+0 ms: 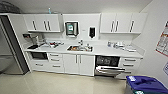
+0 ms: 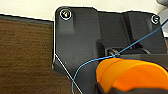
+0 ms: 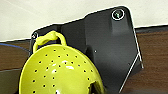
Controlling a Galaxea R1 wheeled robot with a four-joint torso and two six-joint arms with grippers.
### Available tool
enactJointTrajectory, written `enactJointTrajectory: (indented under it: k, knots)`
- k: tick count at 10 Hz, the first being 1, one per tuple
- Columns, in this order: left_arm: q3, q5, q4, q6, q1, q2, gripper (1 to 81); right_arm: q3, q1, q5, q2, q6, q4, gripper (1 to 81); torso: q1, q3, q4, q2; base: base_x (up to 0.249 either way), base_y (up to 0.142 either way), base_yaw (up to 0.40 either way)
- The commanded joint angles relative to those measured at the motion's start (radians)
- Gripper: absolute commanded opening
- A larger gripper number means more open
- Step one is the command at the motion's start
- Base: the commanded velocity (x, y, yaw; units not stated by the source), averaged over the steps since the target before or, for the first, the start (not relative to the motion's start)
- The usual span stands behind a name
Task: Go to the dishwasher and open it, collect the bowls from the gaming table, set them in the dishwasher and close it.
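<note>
The dishwasher (image 1: 109, 65) sits under the white counter (image 1: 105, 51), right of the sink (image 1: 79, 48), and its door hangs partly open with the dark racks showing. White drawers (image 1: 128, 66) flank it on the right, and a blue bin (image 1: 146, 85) stands on the floor nearby. In the right wrist view a yellow-green perforated bowl (image 3: 60, 72) looms large; in the left wrist view, an orange bowl (image 2: 130, 75). Whether either pincer grips them, I cannot tell.
</note>
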Motion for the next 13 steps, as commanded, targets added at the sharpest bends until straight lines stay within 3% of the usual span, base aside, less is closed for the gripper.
enactJointTrajectory:
  k: [1,13]
  knots:
    - [0.001,0.049,0.005,0.004,-0.038,-0.002,1.0,0.005,0.039,-0.048,-0.015,-0.001,-0.009,1.0,0.001,0.000,0.000,0.000,0.121,0.000,0.000]
    - [0.000,0.049,0.008,0.005,-0.038,-0.002,1.0,0.005,0.042,-0.049,-0.007,-0.001,-0.011,1.0,0.001,0.000,0.000,0.000,0.126,0.000,0.000]
